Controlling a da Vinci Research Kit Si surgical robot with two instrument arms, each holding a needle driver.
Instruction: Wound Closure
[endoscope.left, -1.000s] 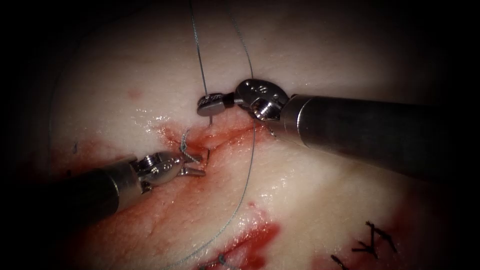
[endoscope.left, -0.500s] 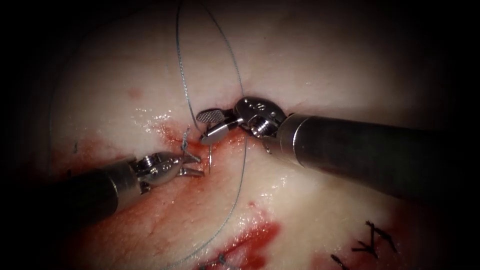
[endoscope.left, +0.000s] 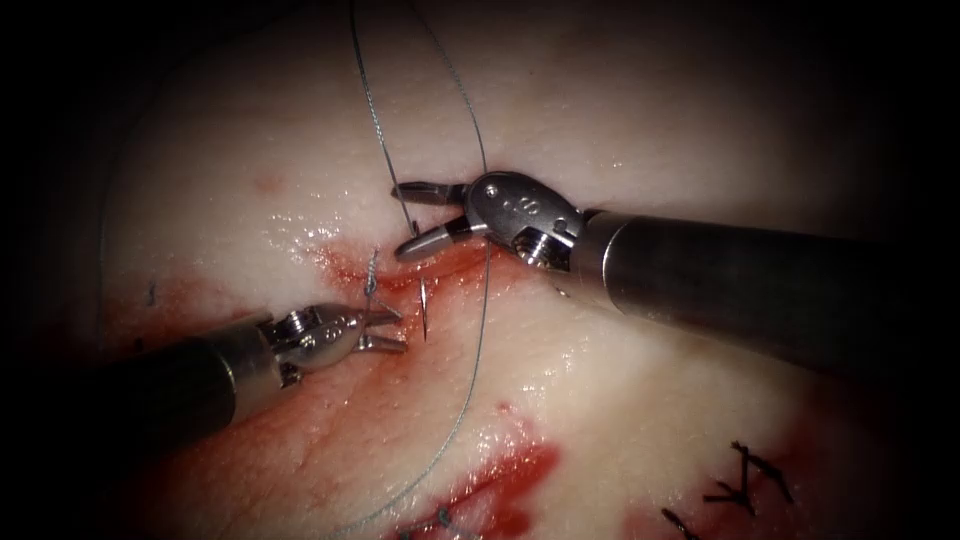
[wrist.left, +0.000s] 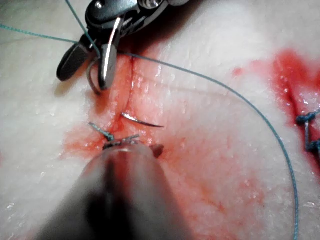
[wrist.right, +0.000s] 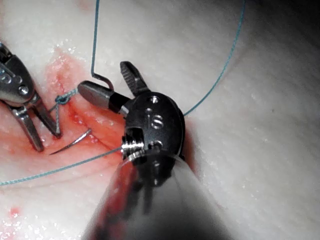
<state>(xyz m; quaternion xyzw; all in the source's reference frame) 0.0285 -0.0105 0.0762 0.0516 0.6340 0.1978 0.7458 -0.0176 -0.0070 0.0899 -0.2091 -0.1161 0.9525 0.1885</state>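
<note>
— Tissue (endoscope.left: 650, 420) takes up most of the endoscope view, pale and wet. The cut (endoscope.left: 450, 265) runs through the middle of the frame, and red fluid (endoscope.left: 500, 480) is pooled toward the lower centre.

— And the tools?

— The right tool (endoscope.left: 400, 220) comes in from the right edge to just above the cut. Its jaws are spread wide and grip nothing. The left tool (endoscope.left: 395, 328) comes up from the lower left. Its jaws are parted too and also hold nothing, with the tips just below the cut's left end.

— Where does the thread go?

— The thread (endoscope.left: 480, 340) drops from the top of the frame in two strands. One ends between the right tool's parted jaws. The other passes behind that tool, crosses the cut and curves away to the lower centre. A short knotted thread end (endoscope.left: 372, 275) stands at the cut's left end, just above the left tool's tips.

— The needle?

— The needle (endoscope.left: 425, 312) is in the tissue, and neither tool holds it. Its pointed end sticks out just right of the left tool's jaws, below the cut. The right wrist view shows that point (wrist.right: 72, 142) bare. The hooked tail end, with the thread attached, lies between the right tool's open jaws.

— Anything else?

— Dark stitches (endoscope.left: 745, 480) sit at the lower right.
</note>
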